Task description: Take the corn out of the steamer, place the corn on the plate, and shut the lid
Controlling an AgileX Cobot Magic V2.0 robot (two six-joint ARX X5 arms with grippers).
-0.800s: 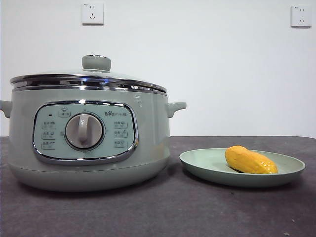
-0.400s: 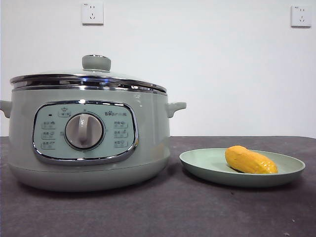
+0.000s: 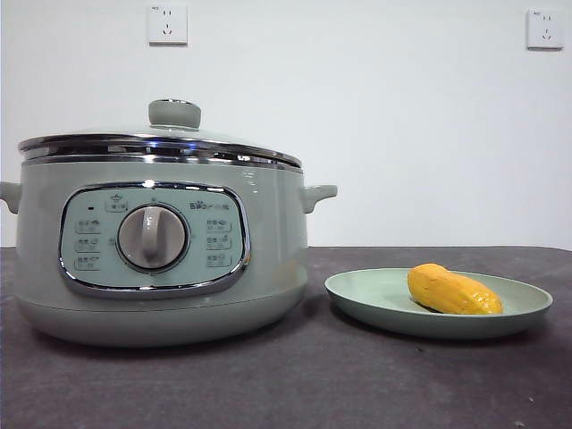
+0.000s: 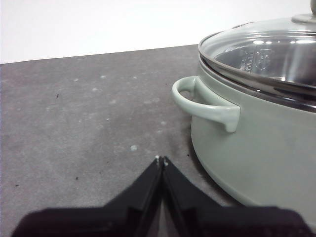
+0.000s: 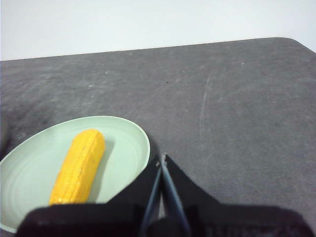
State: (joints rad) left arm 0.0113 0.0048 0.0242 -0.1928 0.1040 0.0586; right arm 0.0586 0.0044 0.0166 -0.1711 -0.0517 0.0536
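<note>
Both end effectors are waiting with jaws pressed together: the right end effector (image 5: 162,160) beside the plate (image 5: 133,133) carrying the corn (image 5: 79,165), the left end effector (image 4: 161,161) beside the steamer (image 4: 256,148), its lid (image 4: 261,54) sitting closed.

The steamer (image 3: 161,241) carries a small brand mark at the upper right of its control panel (image 3: 154,239), too small to read with certainty, and the button captions around the dial (image 3: 153,237) are likewise too fine to make out.
</note>
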